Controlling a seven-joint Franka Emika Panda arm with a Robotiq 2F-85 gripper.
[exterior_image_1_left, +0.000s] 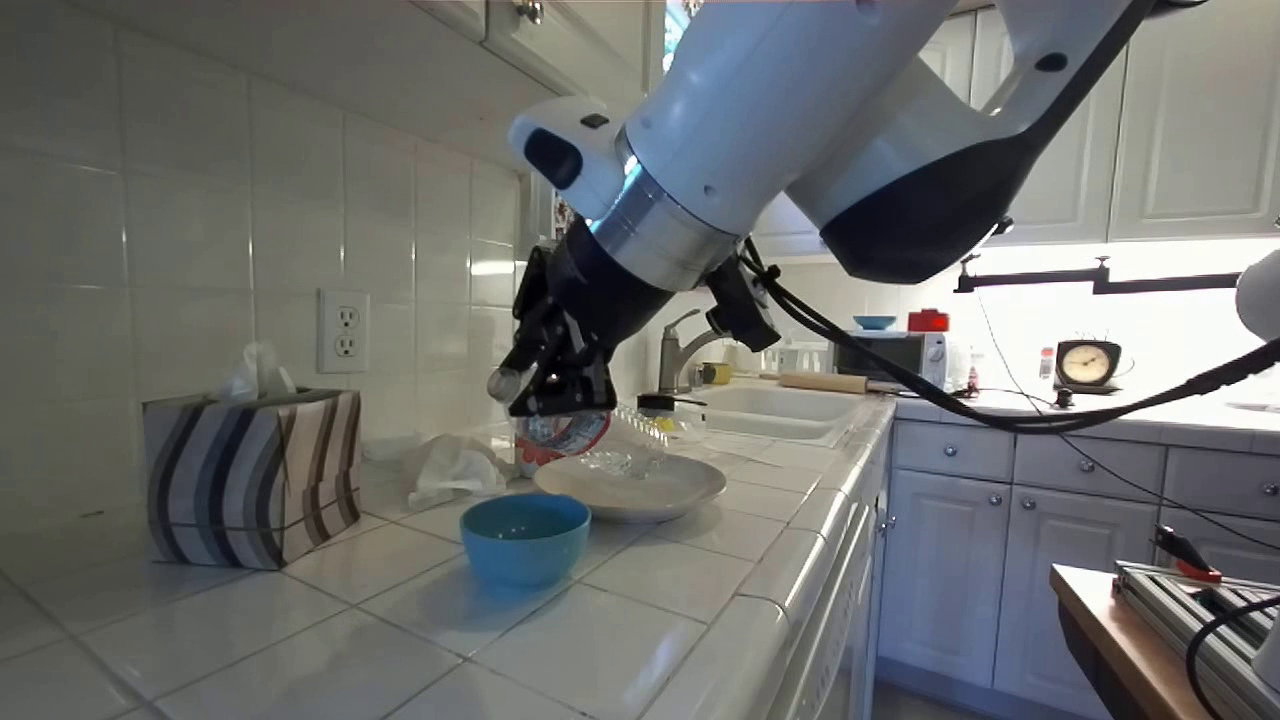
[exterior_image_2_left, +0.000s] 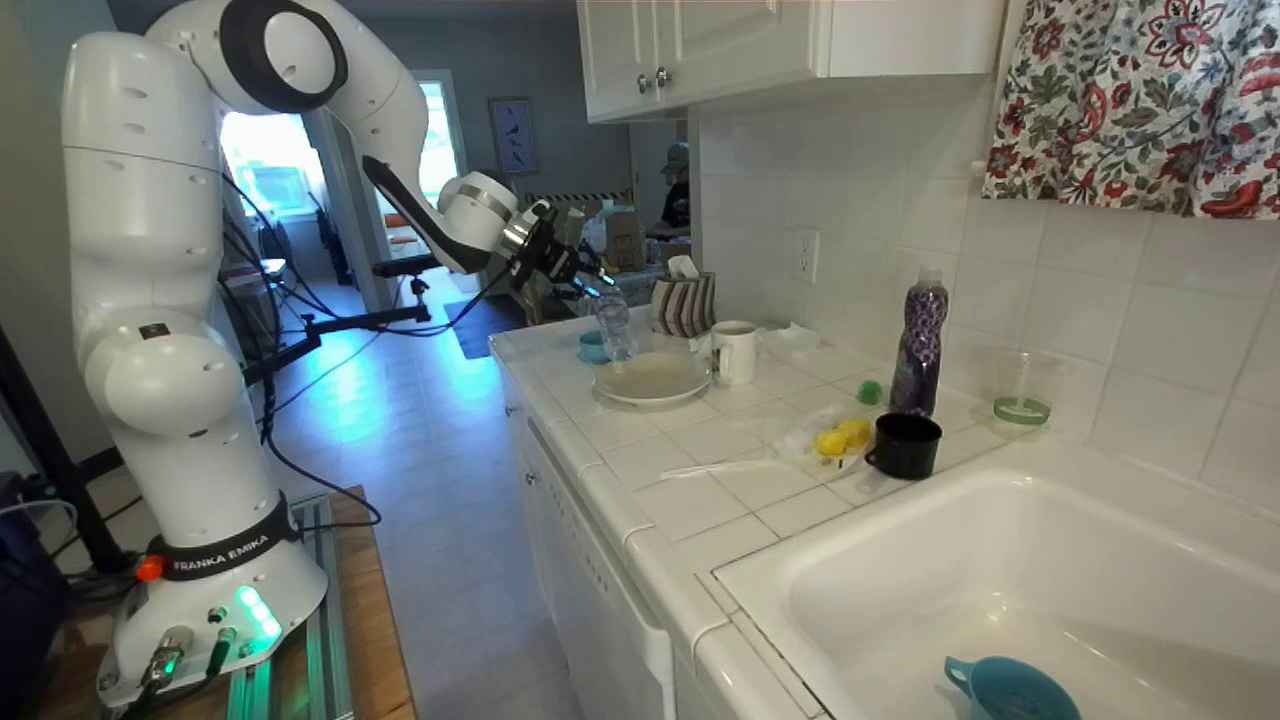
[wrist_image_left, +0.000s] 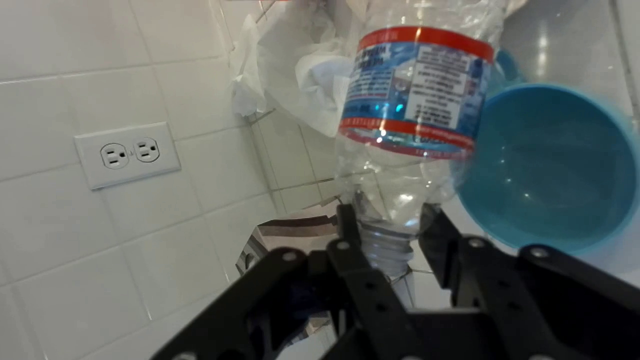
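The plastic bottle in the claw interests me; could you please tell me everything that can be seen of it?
The plastic bottle looks clear, with a tapering shoulder and a threaded neck on which I can make out no cap. A label with red edges, blue areas and a white panel wraps its body; the small print is too blurred to read. The claw grips it where shoulder meets neck. It tilts, neck uppermost, near the plate; whether they touch I cannot tell.

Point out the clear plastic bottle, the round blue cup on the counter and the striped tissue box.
Clear plastic bottle (wrist_image_left: 418, 95): in the wrist view, on its label.
Round blue cup (exterior_image_1_left: 525, 556): in an exterior view, on its outer wall.
Striped tissue box (exterior_image_1_left: 236, 482): in an exterior view, on a striped side.
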